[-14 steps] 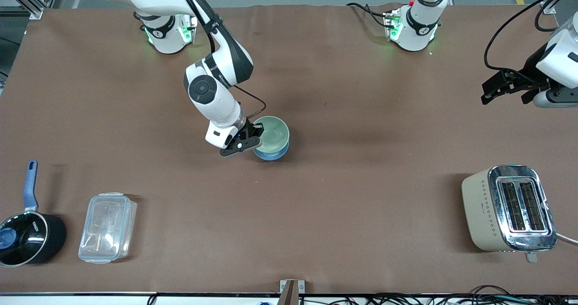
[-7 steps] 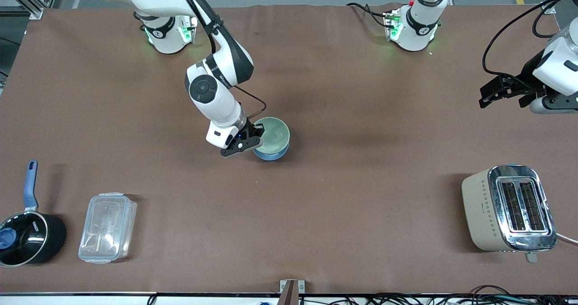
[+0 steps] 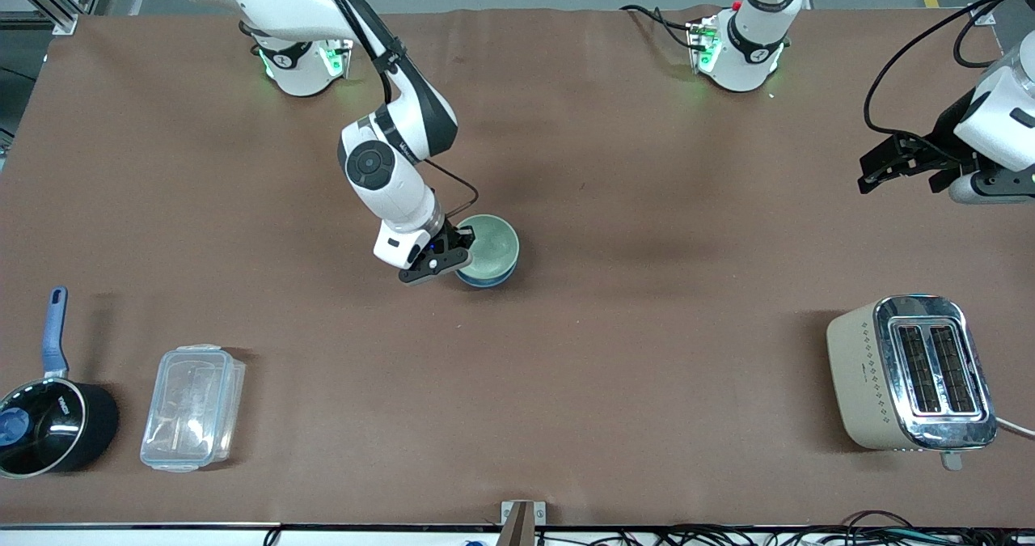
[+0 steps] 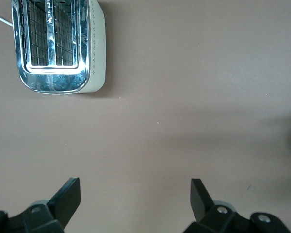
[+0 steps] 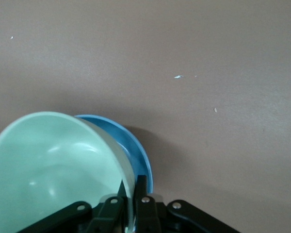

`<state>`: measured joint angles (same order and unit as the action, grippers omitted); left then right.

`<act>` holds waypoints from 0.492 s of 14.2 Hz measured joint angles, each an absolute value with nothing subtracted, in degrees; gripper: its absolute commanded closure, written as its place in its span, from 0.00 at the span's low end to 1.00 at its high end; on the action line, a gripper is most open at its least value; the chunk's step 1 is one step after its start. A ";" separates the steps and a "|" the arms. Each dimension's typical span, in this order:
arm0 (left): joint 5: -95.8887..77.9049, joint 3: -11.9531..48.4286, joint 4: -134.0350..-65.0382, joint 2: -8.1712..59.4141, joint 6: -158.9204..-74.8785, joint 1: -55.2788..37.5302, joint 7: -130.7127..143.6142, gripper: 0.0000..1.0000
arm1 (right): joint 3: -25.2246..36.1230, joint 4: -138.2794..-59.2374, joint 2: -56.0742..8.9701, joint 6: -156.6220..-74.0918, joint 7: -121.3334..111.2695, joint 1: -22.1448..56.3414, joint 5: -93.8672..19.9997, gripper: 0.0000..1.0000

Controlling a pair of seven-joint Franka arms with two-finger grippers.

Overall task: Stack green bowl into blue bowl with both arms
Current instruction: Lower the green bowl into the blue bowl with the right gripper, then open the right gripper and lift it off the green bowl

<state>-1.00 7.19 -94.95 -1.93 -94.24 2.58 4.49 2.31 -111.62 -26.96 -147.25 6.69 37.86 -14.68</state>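
Observation:
The pale green bowl (image 3: 489, 245) sits inside the blue bowl (image 3: 485, 279) near the middle of the table; only the blue bowl's lower wall shows under it. My right gripper (image 3: 459, 253) is shut on the green bowl's rim. In the right wrist view the fingers (image 5: 141, 187) pinch the green bowl (image 5: 53, 165) wall, with the blue bowl (image 5: 131, 145) rim just outside it. My left gripper (image 3: 901, 162) is open and empty, held in the air at the left arm's end of the table; its fingertips (image 4: 70, 191) show over bare mat.
A cream and chrome toaster (image 3: 910, 372) stands at the left arm's end, nearer the front camera; it also shows in the left wrist view (image 4: 58, 43). A clear plastic container (image 3: 192, 407) and a black saucepan with blue handle (image 3: 48, 416) lie at the right arm's end.
The right gripper has lowered the green bowl a little deeper into the blue bowl, so less blue shows. The left gripper holds still.

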 measured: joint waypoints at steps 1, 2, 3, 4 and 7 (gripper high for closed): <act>-1.00 7.19 -94.95 -1.92 -94.24 2.58 4.49 0.00 | 2.26 -111.62 -27.38 -147.87 6.67 38.01 -14.68 0.35; -1.00 7.19 -94.95 -1.92 -94.24 2.58 4.49 0.00 | 2.21 -111.62 -27.65 -148.13 6.67 38.10 -14.68 0.07; -1.00 7.19 -94.95 -1.91 -94.24 2.58 4.49 0.00 | 2.19 -111.62 -27.73 -148.26 6.65 38.12 -14.68 0.00; -1.00 7.19 -94.95 -1.91 -94.24 2.58 4.49 0.00 | 2.19 -111.61 -27.72 -148.27 6.62 38.13 -14.68 0.00; -1.00 7.19 -94.95 -1.90 -94.24 2.58 4.49 0.00 | 2.35 -111.24 -27.18 -148.24 6.29 38.10 -14.68 0.00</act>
<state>-1.00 7.19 -94.95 -1.90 -94.24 2.58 4.49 2.35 -111.24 -27.18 -148.24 6.29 38.10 -14.68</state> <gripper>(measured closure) 0.000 0.322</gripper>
